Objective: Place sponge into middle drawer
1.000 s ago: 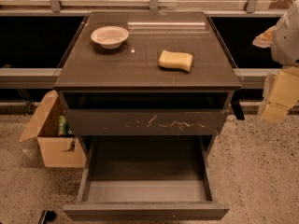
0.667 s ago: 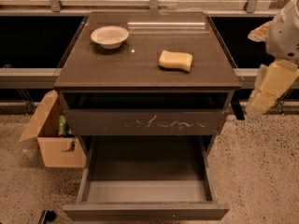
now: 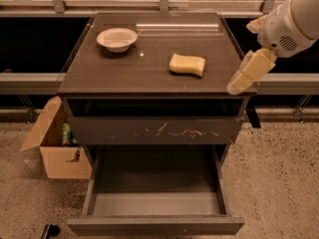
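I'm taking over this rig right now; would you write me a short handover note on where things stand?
Gripper: hovers at the right front corner of the cabinet top, to the right of the sponge and apart from it, carrying nothing that shows.
Sponge: lies flat on the cabinet top, right of centre, not yet grasped. A white bowl sits at the back left.
Middle drawer: pulled wide open below the scratched drawer; the sponge is not in it.
Done: drawer open.
Left: grasp the sponge, bring it down, release it in the drawer.

The tool (image 3: 239, 82) hangs at the cabinet (image 3: 149, 81) top's edge, apart from the sponge (image 3: 187, 64).
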